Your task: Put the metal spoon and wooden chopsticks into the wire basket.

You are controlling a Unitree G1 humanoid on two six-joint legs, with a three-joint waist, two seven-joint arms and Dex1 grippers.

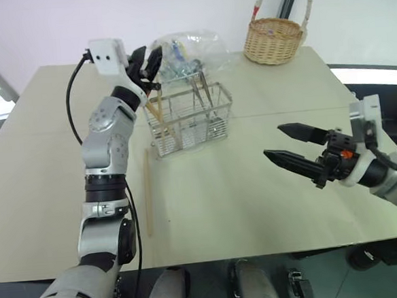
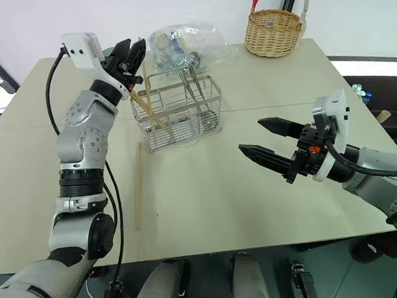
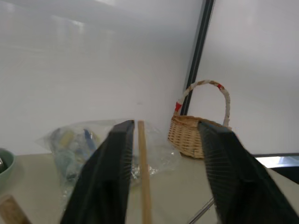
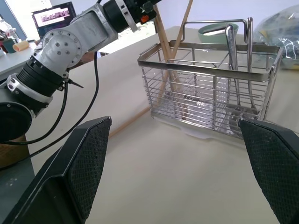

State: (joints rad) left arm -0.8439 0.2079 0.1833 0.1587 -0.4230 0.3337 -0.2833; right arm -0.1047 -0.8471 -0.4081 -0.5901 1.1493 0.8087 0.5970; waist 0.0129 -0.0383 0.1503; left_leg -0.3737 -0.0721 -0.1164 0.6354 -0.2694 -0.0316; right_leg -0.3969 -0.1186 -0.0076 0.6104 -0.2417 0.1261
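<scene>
The wire basket (image 1: pixel 189 119) stands on the table's far middle. Two wooden chopsticks (image 4: pixel 164 70) lean crossed in its left end. My left gripper (image 1: pixel 146 62) hovers just above that end, open. The top of one chopstick (image 3: pixel 144 177) stands between its fingers, close beside one finger and clear of the other. A third chopstick (image 1: pixel 147 190) lies flat on the table in front of the basket's left corner. The metal spoon (image 4: pixel 230 70) stands handle-up in the basket's right part. My right gripper (image 1: pixel 273 141) hangs open and empty over the table's right side, pointing toward the basket.
A woven wicker basket (image 1: pixel 272 38) with a tall handle sits at the back right. A clear plastic bag (image 1: pixel 181 51) of items lies just behind the wire basket. A green bowl (image 4: pixel 217 31) sits to the left of the bag. The table's front edge (image 1: pixel 260 254) runs close to me.
</scene>
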